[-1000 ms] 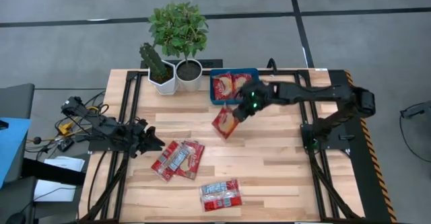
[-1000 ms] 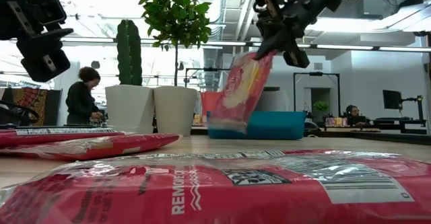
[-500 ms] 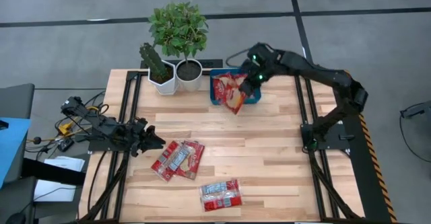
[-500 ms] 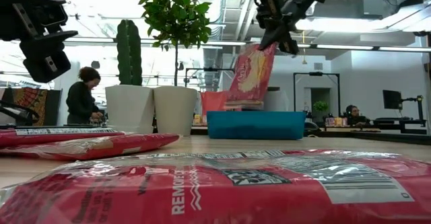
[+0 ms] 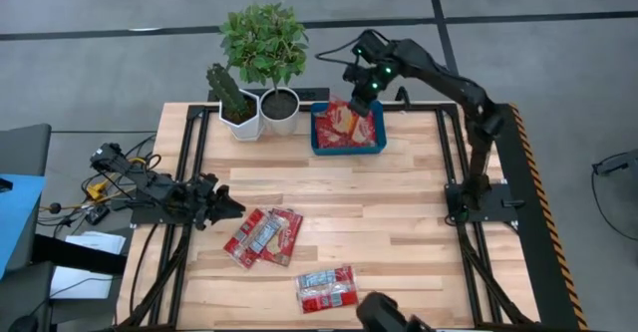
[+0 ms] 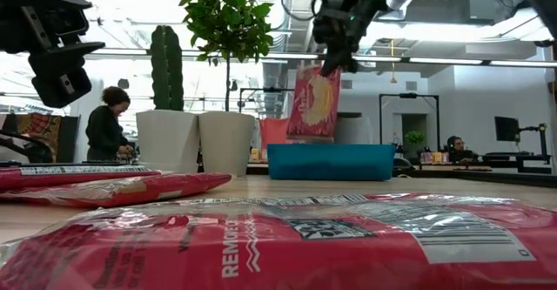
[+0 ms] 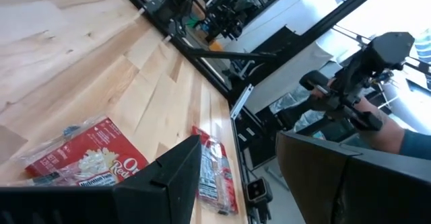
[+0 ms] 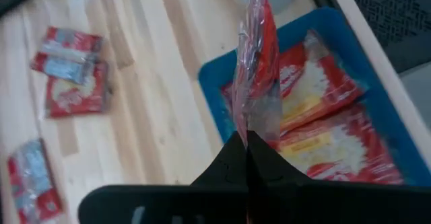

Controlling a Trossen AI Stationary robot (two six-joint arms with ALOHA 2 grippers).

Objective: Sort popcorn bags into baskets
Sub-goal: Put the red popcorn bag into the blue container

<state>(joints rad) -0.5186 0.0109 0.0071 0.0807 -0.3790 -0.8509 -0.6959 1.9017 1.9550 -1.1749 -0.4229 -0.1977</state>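
Over at the left edge of the table the left gripper (image 5: 227, 210) rests with jaws parted, near two popcorn bags (image 5: 265, 235) lying together, another towards the front. Further right, the right gripper (image 5: 362, 94) pinches a hanging bag (image 6: 313, 101) by its top above the blue tray (image 5: 347, 149), where more bags (image 8: 323, 126) lie flat

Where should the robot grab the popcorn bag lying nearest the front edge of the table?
That popcorn bag lies flat on the table, so it is probably best to come straight down from above and pinch one short crimped end, where the thin seam fits between the jaws. The left gripper waits closest.
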